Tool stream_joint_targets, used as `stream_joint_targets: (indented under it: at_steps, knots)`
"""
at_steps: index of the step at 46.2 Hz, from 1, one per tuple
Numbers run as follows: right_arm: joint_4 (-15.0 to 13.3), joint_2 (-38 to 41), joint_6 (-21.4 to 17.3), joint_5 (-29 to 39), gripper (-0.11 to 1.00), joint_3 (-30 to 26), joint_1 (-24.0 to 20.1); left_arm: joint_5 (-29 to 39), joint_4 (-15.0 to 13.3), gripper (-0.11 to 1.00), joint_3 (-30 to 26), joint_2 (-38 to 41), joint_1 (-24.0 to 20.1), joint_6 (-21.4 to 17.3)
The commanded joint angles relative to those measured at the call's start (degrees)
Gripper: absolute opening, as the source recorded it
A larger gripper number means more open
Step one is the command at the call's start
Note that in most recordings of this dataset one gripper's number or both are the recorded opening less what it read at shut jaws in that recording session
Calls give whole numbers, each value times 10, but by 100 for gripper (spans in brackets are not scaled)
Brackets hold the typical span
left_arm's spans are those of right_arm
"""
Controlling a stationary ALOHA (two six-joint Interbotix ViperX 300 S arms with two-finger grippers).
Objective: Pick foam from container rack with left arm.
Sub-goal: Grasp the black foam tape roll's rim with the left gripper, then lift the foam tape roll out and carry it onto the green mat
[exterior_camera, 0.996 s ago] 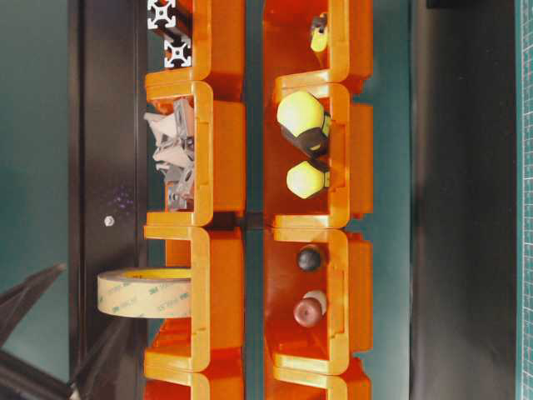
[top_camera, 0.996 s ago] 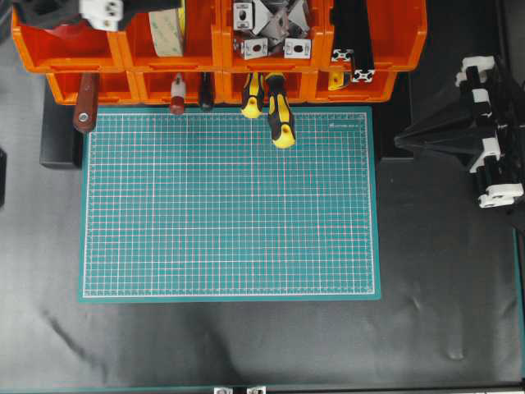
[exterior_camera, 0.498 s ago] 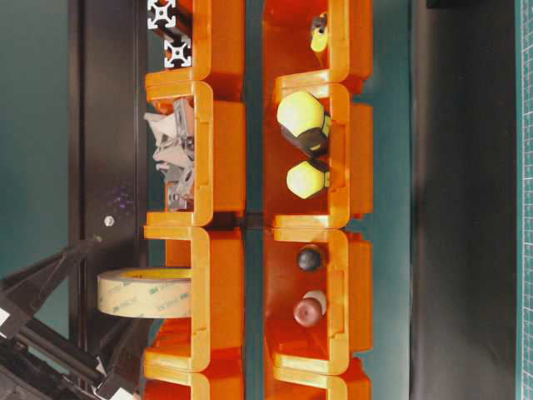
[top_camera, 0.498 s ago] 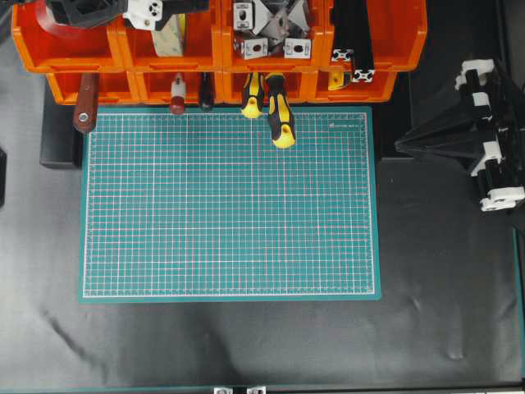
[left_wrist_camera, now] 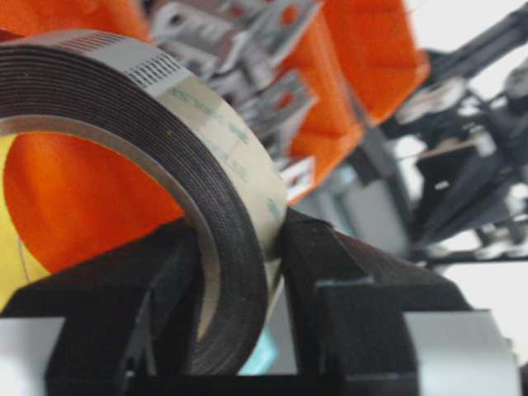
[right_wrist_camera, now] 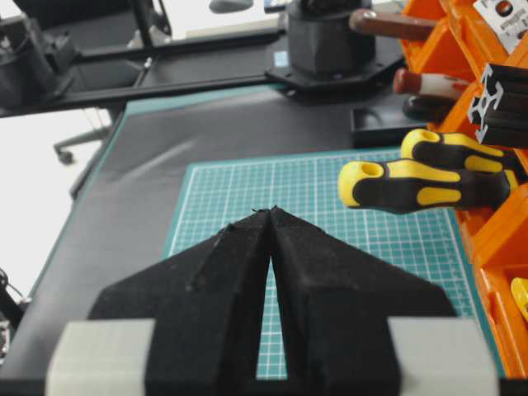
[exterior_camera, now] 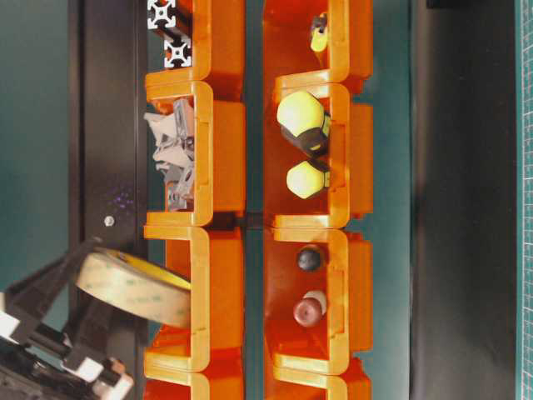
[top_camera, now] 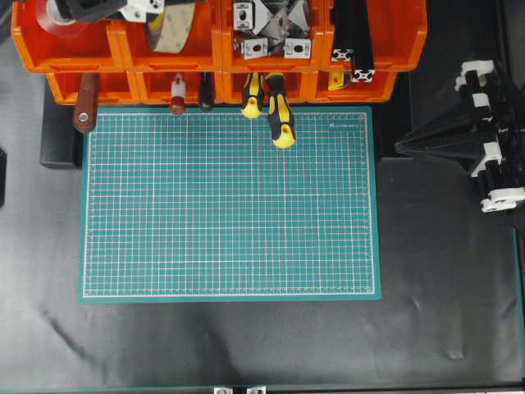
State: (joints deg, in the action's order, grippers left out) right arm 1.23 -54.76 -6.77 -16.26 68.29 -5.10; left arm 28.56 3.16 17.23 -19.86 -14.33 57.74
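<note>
**Left gripper clamps the foam roll at the rack**

The bright orange plastic container rack [top_camera: 221,49] spans the top of the overhead view, above the green gridded cutting mat [top_camera: 230,205]. The black lattice-framed left arm [top_camera: 90,8] reaches over its upper left bins. The left gripper [left_wrist_camera: 276,272] has its jaws pressed against the inside and outside of the black foam tape roll with the cream liner [left_wrist_camera: 206,190]. A second ago the jaws stood wide and the roll sat upright; now it tilts, partly lifted from its upper bin. The black right gripper [right_wrist_camera: 271,216] rests at the side, jaws together on nothing.
</note>
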Motion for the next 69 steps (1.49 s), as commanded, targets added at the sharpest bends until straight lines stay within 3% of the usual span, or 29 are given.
stream_joint_targets:
  at_steps: [1, 6, 11, 24, 33, 51, 69]
  knots:
    - [2, 4, -1, -6, 0, -17, -4, -38, 3, 27, -19, -14, 0, -5]
    - [2, 4, -1, -6, 0, -17, -6, -56, 3, 27, -32, -16, 16, -32]
    - [2, 4, -1, -6, 0, -17, -6, -56, 2, 26, -48, -18, 47, -96]
    - [3, 4, 0, -6, 0, -16, -6, -38, 3, 26, -54, -16, 192, -368]
    - [6, 4, -1, -6, 0, -15, -6, 10, 2, 24, -46, 14, 265, -497]
    - [15, 4, -1, -6, 0, -16, -6, 155, 4, 24, -43, 154, 301, -522]
    - [15, 4, -24, -6, 0, -16, -6, 180, 4, 24, -40, 221, 300, -520]
